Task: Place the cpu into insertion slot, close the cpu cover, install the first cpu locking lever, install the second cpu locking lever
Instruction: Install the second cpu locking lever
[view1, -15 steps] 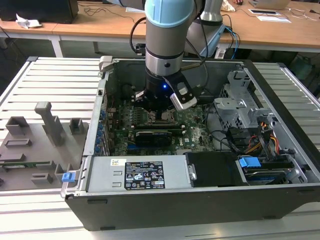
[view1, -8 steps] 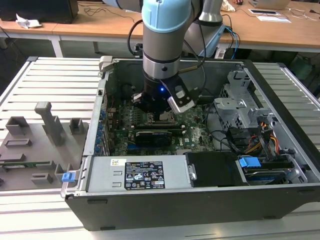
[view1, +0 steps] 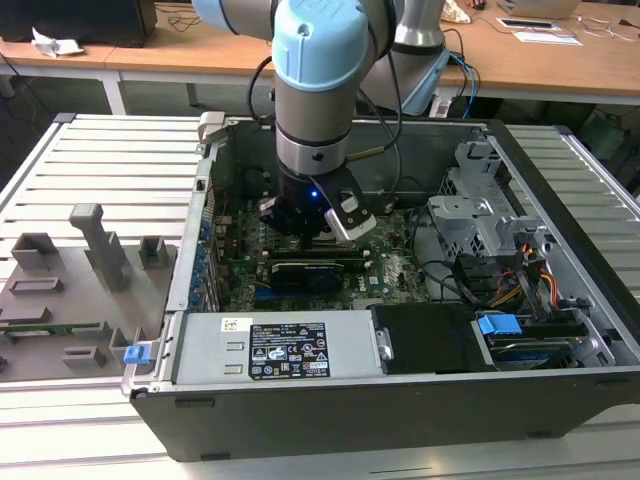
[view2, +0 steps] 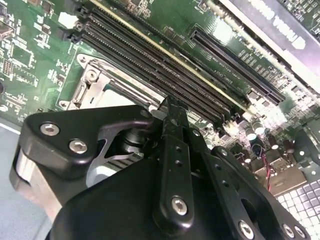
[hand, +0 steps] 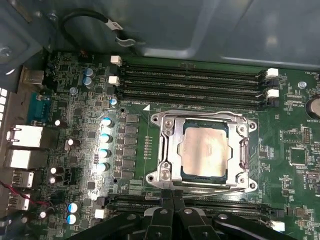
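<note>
This looks like a robotics lab or test workshop. An opened computer case (view1: 400, 300) lies on a slatted metal workbench (view1: 110, 165) beside grey plastic fixtures (view1: 90, 250), with a robot arm (view1: 320, 90) reaching into it. Behind stand wooden desks (view1: 560, 60) carrying cables and what may be papers.

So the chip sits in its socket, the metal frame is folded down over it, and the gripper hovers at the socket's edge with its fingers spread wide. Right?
Not quite: the gripper fingers are together, as the first wrist view shows. The cpu does sit in its socket, with the cover down.
</note>
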